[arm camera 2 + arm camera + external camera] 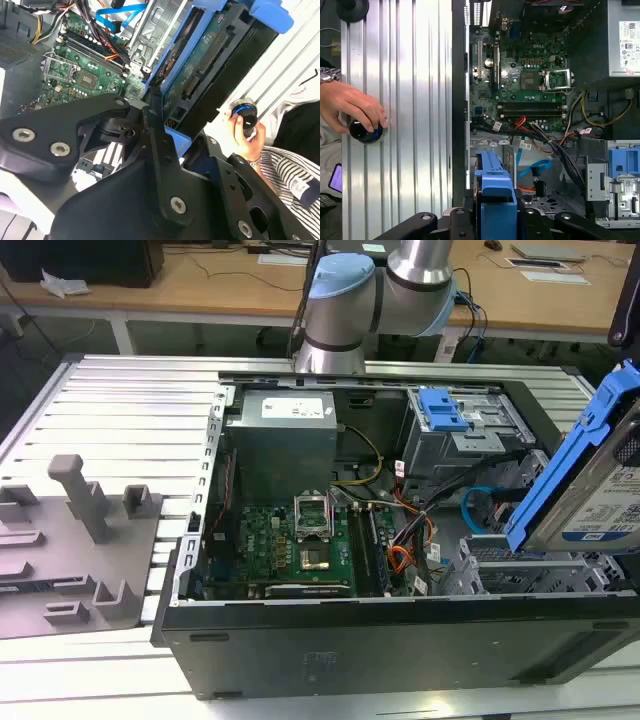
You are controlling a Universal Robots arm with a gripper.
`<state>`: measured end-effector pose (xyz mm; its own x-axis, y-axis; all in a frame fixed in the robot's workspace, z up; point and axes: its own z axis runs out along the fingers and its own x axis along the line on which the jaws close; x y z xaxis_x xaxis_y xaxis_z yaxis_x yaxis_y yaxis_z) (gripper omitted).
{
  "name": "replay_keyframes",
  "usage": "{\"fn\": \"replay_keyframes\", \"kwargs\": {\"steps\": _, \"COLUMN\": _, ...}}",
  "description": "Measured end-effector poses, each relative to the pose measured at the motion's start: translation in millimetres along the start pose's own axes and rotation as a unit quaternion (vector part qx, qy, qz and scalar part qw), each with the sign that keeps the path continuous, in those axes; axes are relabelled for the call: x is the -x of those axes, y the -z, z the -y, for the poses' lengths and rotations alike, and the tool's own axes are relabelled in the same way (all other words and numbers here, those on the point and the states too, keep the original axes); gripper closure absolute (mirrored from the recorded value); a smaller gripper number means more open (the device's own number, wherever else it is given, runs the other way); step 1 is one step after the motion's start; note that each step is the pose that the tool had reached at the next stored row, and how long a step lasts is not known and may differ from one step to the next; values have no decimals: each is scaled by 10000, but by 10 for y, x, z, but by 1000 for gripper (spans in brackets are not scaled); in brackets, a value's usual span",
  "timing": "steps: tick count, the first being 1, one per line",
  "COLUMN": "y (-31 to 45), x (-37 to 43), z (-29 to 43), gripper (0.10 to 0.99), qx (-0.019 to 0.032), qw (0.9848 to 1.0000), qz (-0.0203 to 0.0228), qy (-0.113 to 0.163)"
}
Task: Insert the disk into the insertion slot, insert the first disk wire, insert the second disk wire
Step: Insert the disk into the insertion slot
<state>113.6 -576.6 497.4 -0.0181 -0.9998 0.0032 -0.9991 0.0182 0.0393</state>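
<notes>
Fingers (470, 222) are seen pinched on the disk (600, 495), held steeply tilted, long axis slanting down toward the insertion slot (520, 575) just beneath its lower end.

The disk (600, 495) runs off the exterior view's right edge, and it covers part of the insertion slot (520, 570). In the first wrist view a hand (347, 107) half covers a black knob (362, 132).

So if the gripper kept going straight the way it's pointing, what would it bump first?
Probably the insertion slot: the gripper holds the disk tilted above that grey cage, though depth is unclear.
</notes>
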Motion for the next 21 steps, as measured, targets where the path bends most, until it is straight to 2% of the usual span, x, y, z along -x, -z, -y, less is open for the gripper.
{"fn": "replay_keyframes", "kwargs": {"steps": 3, "y": -55, "x": 0, "z": 2, "gripper": 722, "qx": 0, "qw": 10000, "qz": 0, "qy": 0}}
{"fn": "replay_keyframes", "kwargs": {"steps": 21, "y": -197, "x": 1, "z": 8, "gripper": 722, "qx": 0, "qw": 10000, "qz": 0, "qy": 0}}
